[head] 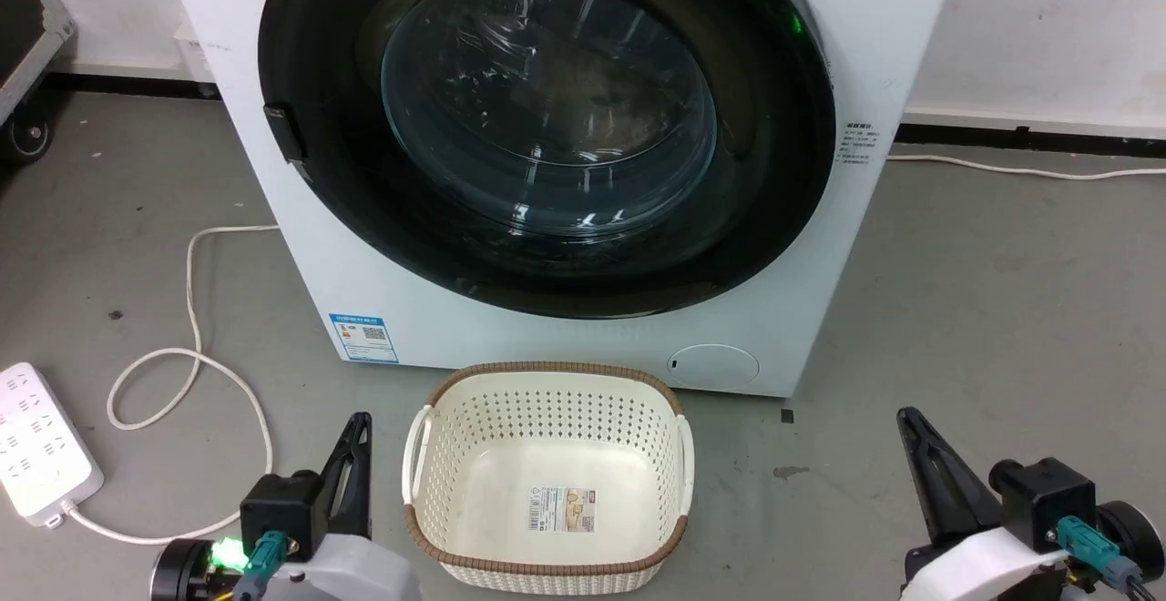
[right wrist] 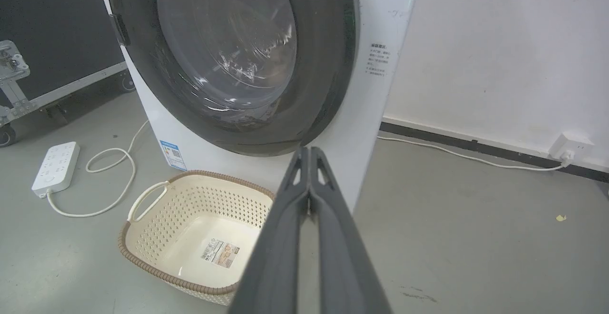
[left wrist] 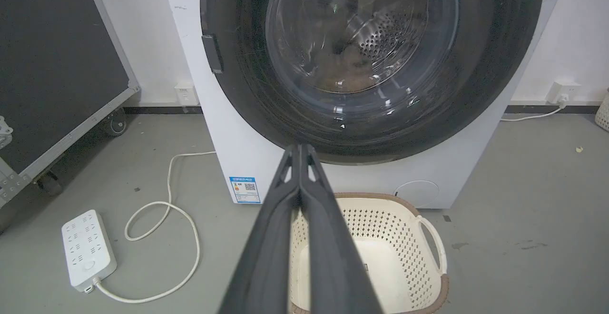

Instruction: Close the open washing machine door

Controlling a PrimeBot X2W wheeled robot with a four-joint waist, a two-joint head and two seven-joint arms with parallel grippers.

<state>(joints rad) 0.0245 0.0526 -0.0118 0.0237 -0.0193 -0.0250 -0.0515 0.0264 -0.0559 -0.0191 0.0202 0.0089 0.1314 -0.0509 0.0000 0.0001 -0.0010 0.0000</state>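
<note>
The washing machine door, round, black-framed, with a bulging glass centre, stands slightly ajar at the front of the white washing machine. It looks the same in the left wrist view and the right wrist view. A small black catch sits on the frame's left edge. My left gripper is low at the lower left, shut and holding nothing, fingertips together. My right gripper is low at the lower right, also shut and holding nothing. Both are well short of the door.
A cream perforated laundry basket with a brown rim stands on the floor just before the machine, between my grippers. A white power strip and its looped cable lie at the left. A black wheeled case stands further left. A wall socket is at the right.
</note>
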